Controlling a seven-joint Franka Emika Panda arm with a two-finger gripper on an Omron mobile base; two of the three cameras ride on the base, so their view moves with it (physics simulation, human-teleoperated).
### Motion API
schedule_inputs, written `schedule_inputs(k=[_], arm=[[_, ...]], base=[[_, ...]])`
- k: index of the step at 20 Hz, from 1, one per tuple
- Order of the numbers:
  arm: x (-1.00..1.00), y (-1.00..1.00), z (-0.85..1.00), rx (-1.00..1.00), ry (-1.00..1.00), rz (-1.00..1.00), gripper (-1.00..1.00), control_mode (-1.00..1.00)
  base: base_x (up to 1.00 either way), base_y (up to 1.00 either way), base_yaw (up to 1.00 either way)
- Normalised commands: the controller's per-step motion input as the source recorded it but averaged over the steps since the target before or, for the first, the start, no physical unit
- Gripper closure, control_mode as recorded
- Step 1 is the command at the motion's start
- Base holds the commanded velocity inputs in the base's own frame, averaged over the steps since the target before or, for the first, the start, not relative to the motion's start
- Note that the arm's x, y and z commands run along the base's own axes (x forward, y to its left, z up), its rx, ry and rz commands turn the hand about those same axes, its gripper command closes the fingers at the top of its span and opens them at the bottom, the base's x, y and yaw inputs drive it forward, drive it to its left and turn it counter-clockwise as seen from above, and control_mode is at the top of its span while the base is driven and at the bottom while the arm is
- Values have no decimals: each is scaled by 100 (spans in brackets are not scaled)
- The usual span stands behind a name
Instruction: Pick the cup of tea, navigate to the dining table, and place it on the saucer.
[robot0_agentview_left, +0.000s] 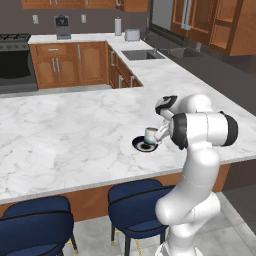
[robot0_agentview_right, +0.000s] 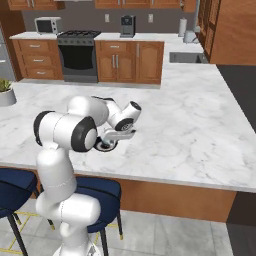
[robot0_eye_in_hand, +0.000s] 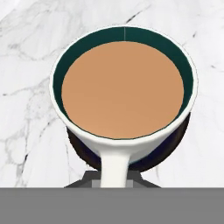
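No brand, label or writing can be read on anything here. In the left base view, two navy stools (robot0_agentview_left: 137, 207) sit along the bottom edge, tucked under the dining table (robot0_agentview_left: 65, 140), whose white veined marble top spans the middle of the frame. The white arm rises from the lower right, bends at a dark-jointed elbow at centre right, and reaches left with its wrist low over the marble. The gripper (robot0_agentview_left: 161, 133) is closed on the handle of the cup of tea (robot0_agentview_left: 150, 135), held upright directly over the black saucer (robot0_agentview_left: 144, 145) at frame centre; whether cup and saucer touch cannot be told. In the hand view, brown tea fills the cup (robot0_eye_in_hand: 122, 89), with the saucer's (robot0_eye_in_hand: 175, 146) dark rim showing beneath it. At upper centre, beyond, lies a sink (robot0_agentview_left: 142, 54).
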Motion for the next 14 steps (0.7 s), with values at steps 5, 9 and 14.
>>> schedule_inputs(k=[5, 9, 14], arm=[[10, 7, -7, -3, 2, 1, 100, -100], [14, 19, 0, -6, 0, 10, 100, -100], [13, 12, -7, -8, 1, 10, 100, -100]], base=[[0, 0, 0], [0, 0, 0], [0, 0, 0]])
